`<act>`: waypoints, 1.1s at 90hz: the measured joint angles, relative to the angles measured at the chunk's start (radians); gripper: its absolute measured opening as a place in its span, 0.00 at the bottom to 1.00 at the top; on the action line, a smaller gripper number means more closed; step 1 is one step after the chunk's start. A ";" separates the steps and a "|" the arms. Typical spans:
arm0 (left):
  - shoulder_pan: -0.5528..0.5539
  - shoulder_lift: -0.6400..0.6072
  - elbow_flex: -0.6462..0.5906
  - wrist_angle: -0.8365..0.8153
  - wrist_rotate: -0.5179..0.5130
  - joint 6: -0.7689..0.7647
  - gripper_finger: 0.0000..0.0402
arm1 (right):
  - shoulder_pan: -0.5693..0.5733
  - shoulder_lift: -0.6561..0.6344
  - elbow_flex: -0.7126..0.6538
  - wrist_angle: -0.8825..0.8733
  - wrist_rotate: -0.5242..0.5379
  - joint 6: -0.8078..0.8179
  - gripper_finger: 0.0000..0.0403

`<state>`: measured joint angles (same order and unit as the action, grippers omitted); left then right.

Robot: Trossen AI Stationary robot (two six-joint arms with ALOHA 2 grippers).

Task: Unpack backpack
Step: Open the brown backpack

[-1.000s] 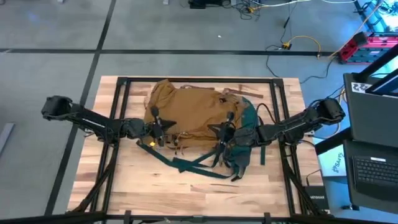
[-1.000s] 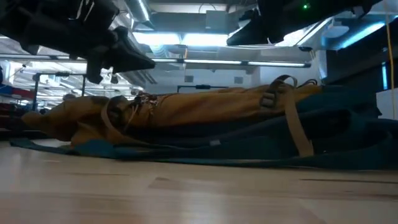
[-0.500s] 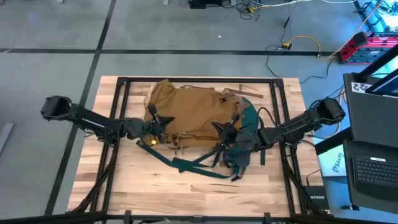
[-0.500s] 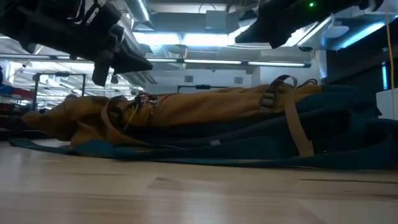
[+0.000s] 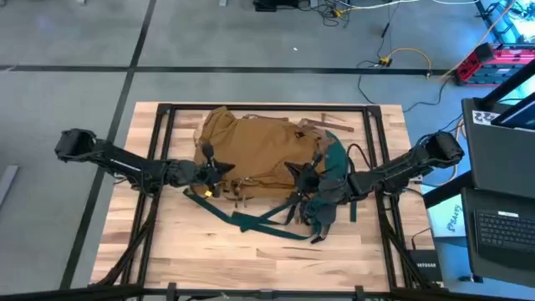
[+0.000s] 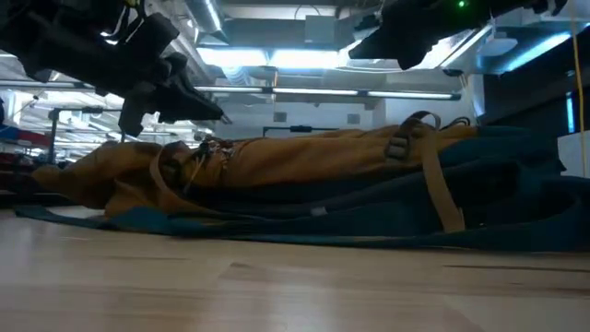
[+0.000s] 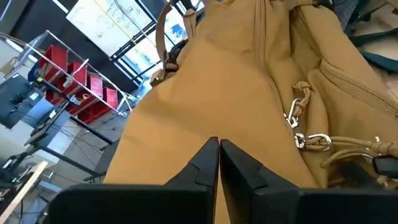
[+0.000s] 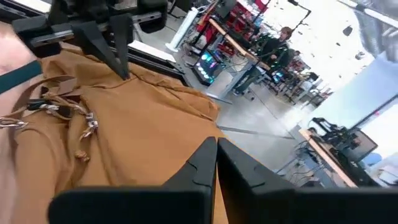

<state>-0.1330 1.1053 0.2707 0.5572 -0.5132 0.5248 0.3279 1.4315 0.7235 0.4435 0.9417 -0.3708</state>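
Backpack (image 5: 259, 150) opening is what we are approaching: left gripper (image 7: 219, 148) and right gripper (image 8: 216, 144), fingers pressed together, are hovering just above its tan fabric; next we need to spread and pinch a zipper pull (image 7: 297, 127).

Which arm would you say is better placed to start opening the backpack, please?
Probably the left. The left hand hovers shut over the backpack beside its metal clips and cords, likely closure hardware. The right hand, also shut, hovers near the teal straps.
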 joint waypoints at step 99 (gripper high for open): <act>0.000 0.000 0.000 -0.027 0.194 -0.050 0.00 | -0.035 0.071 0.000 0.023 -0.346 0.058 0.00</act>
<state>-0.1329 1.1055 0.2707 0.5299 -0.3191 0.4751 0.2929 1.5027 0.7238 0.4667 0.5957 -0.3131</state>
